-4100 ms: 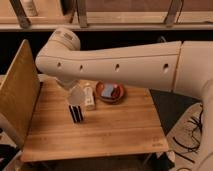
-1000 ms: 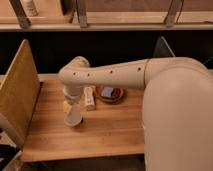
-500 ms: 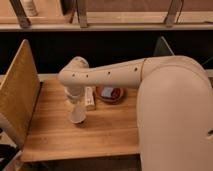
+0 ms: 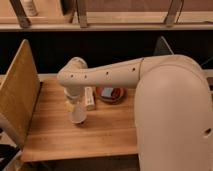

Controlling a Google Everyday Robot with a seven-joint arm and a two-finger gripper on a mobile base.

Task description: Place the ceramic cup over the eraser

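Note:
The white ceramic cup [image 4: 77,115] hangs just below my wrist over the left-middle of the wooden table [image 4: 100,137], its lower end at or just above the surface. My gripper [image 4: 76,104] comes down from above and is shut on the cup's upper part. The arm's wrist hides most of the gripper. The black eraser is hidden from view.
A slim pale bottle-like item [image 4: 90,98] lies just right of the cup. A round reddish-brown bowl [image 4: 111,94] sits behind it. A tall wooden board [image 4: 17,95] stands along the table's left edge. My arm's large white body [image 4: 170,115] covers the right side.
The cup and gripper shifted slightly right and away between one second ago and half a second ago, then held about still. Four seconds ago the gripper was higher, with the cup in view.

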